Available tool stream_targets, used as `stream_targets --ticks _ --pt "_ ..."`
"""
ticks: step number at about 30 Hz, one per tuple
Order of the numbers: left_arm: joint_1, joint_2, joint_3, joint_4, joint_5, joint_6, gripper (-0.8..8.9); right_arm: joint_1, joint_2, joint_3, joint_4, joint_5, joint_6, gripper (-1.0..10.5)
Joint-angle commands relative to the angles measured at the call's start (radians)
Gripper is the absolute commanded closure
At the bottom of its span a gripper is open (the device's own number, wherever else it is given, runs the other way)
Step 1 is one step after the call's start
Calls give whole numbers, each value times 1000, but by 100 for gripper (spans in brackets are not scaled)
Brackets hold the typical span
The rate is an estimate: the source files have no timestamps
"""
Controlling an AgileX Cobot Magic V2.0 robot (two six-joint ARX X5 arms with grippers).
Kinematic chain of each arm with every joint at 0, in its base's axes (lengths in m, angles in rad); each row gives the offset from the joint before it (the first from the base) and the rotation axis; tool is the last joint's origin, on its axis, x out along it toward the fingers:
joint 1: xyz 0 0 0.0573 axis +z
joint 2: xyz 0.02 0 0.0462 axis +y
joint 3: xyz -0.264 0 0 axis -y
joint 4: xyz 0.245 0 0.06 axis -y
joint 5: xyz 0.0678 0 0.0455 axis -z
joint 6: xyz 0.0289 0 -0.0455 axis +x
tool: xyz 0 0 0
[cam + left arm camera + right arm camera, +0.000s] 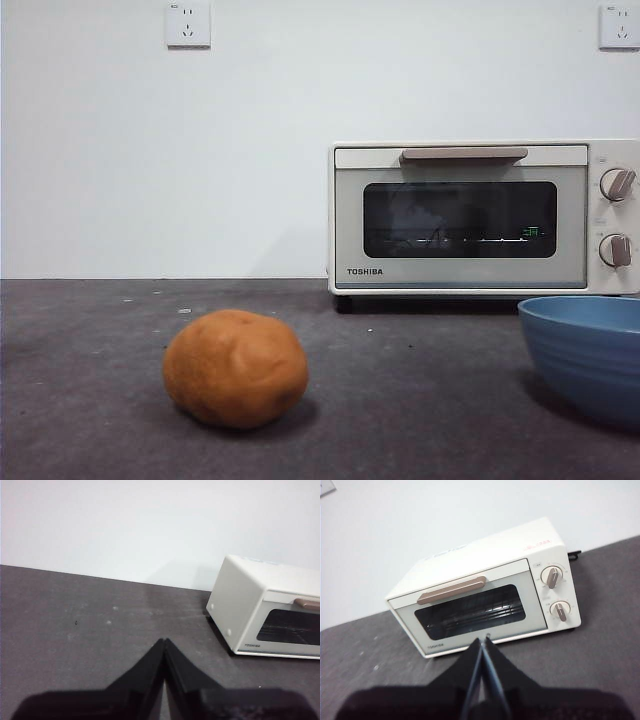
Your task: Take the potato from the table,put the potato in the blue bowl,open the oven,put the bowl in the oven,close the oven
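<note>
Nothing of the task is seen to be done yet; every step is judged to remain.

The rounded, lumpy orange-brown potato [236,368] lies untouched on the dark grey speckled counter [90,400]. In the front view, the deep, ridged matte blue bowl [590,355] stands at about 3 o'clock from it, well apart and cut by the picture's edge. The cream-white Toshiba toaster oven [470,220], at about 1 o'clock by the wall, is shut, its beige bar handle [464,155] untouched. The left end effector [164,642] is held above bare counter, its jaws pressed together and empty. The right end effector [483,641] is aimed at the oven door from above, likewise closed on nothing.
</note>
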Motion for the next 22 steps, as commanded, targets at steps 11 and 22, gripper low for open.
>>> stream_targets --ticks 11,22 --pt "3 220 266 -249 198 -6 818 1 217 372 -217 -214 -11 949" --pt "3 371 321 -362 426 28 819 2 469 465 -305 -465 -72 955"
